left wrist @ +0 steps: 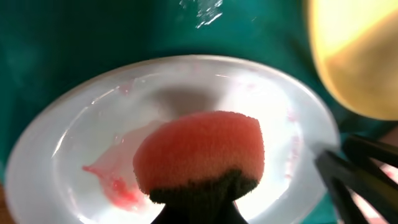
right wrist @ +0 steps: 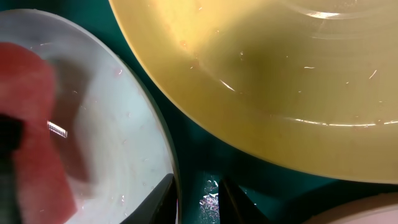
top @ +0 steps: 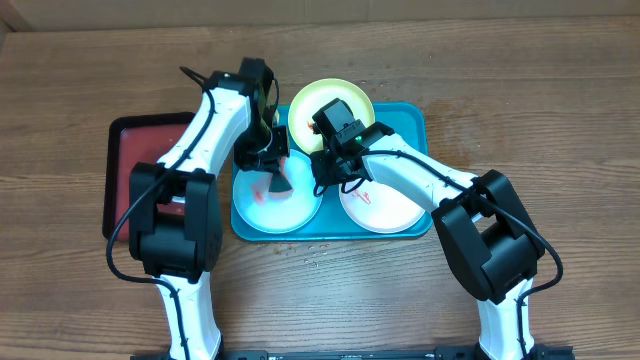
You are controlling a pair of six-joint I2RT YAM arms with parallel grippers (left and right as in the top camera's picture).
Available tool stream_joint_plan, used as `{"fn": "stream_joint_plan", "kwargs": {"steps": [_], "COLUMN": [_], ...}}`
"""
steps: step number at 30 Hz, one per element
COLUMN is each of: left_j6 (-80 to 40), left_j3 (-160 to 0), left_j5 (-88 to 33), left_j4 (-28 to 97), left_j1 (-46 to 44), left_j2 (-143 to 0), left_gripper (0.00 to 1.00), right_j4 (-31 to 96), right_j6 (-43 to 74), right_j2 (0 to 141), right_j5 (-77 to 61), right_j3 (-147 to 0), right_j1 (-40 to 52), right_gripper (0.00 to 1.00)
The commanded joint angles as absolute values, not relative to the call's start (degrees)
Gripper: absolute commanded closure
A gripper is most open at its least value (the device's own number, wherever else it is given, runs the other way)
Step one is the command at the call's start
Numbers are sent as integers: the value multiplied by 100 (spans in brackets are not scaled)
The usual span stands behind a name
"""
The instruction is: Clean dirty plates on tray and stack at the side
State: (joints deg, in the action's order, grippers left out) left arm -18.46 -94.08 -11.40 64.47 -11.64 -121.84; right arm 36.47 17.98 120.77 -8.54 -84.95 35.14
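The teal tray (top: 415, 120) holds three plates. The pale blue plate (top: 290, 205) lies at its left with a red smear (left wrist: 118, 186) on its floor. My left gripper (top: 272, 172) is shut on a red sponge (left wrist: 199, 149) with a dark backing, and the sponge is held above that plate. The yellow-green plate (top: 330, 100) sits at the back and the white plate (top: 385, 205) at the right, with red marks on it. My right gripper (right wrist: 199, 202) stands narrowly open astride the pale blue plate's (right wrist: 118, 124) right rim. One finger is inside the rim and the other is on the tray floor (right wrist: 193, 155).
A smaller red tray with a black rim (top: 135, 150) lies left of the teal tray, partly under my left arm. Bare wooden table surrounds both trays. Both arms reach in from the near edge and meet over the tray's middle.
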Motion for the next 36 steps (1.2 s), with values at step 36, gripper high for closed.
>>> {"fn": "stream_joint_plan", "kwargs": {"steps": [36], "left_j6": [-1774], "left_j3": [-9782], "left_j5": [-757], "left_j4": [6757], "left_j1": [-1153], "left_j2": [-12213], "left_gripper": [96], "right_j4": [3645], "right_j6": [1802], "right_j2": [12060], "right_j5": [-751], "right_j3": [-8458], "right_j1": [3529], "right_gripper": [76]}}
